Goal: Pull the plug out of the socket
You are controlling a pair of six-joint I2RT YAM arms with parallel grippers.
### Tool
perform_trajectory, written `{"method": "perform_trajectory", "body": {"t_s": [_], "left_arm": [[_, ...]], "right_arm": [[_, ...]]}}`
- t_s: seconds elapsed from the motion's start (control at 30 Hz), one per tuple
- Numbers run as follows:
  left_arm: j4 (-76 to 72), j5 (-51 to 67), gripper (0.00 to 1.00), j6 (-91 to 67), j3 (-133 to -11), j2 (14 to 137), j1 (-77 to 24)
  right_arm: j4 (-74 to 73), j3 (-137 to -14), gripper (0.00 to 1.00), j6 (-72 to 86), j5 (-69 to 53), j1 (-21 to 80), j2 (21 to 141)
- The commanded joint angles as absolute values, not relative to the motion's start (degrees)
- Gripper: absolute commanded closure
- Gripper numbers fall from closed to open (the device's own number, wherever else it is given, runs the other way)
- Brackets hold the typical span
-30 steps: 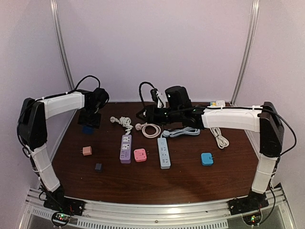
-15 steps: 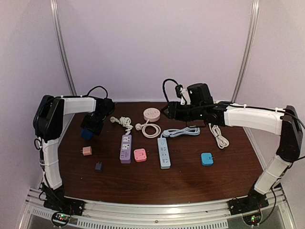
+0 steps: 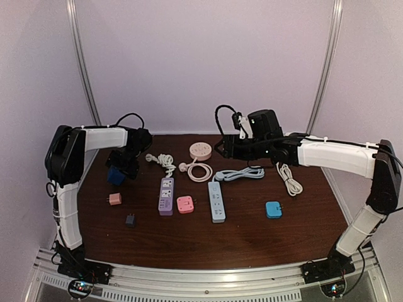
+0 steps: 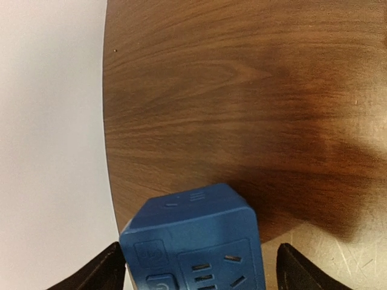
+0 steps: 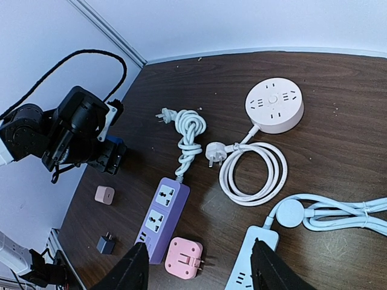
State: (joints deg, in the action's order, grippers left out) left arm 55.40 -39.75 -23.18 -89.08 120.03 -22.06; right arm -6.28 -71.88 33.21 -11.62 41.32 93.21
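Observation:
The socket is a blue cube [image 4: 193, 241] with slots on its faces. It rests on the wooden table near the left edge, also seen as the blue cube [image 3: 115, 175] from above. No plug sits in the faces that show. My left gripper [image 4: 199, 269] is open astride it, with a clear gap at the right finger [image 4: 293, 269]. A small dark plug [image 3: 130, 219] lies loose on the table nearer the front. My right gripper [image 5: 202, 269] hangs open and empty high over the middle of the table, seen from above as the right gripper [image 3: 221, 148].
A purple power strip [image 3: 165, 195], a pink adapter [image 3: 185, 204] and a light blue power strip [image 3: 216, 201] lie mid-table. A round pink socket [image 3: 201, 150] with a white coiled cable [image 3: 200, 171] is behind them. A pink cube [image 3: 115, 199] and a cyan adapter [image 3: 273, 209] lie apart.
The right arm has pulled back and to the right, uncovering the round pink socket. The left arm has shifted its pose, and its jaws have widened around the blue cube.

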Motion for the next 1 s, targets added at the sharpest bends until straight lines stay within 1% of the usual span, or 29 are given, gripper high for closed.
{"method": "perform_trajectory", "body": {"t_s": [0.0,0.1,0.33,0.6,0.97], "left_arm": [[54.9,-37.1,0.11,-22.6,-90.5,119.4,-21.5],[54.0,-34.5,0.09,-22.3,-90.1,118.3,-21.5],[51.5,-26.8,0.09,-22.7,-89.2,115.7,-21.8],[51.1,-23.8,0.09,-23.7,-89.6,114.3,-23.2],[47.3,-18.3,0.08,-25.9,-85.7,109.4,-23.9]], "right_arm": [[-7.6,-74.0,0.42,32.0,-9.6,41.1,93.6],[-8.8,-74.5,0.41,31.5,-8.2,41.0,93.9],[-9.8,-74.8,0.41,31.3,-7.4,40.9,94.7],[-10.9,-75.3,0.41,31.1,-6.3,40.8,95.7],[-12.4,-75.2,0.41,30.4,-4.5,39.5,96.0]]}}
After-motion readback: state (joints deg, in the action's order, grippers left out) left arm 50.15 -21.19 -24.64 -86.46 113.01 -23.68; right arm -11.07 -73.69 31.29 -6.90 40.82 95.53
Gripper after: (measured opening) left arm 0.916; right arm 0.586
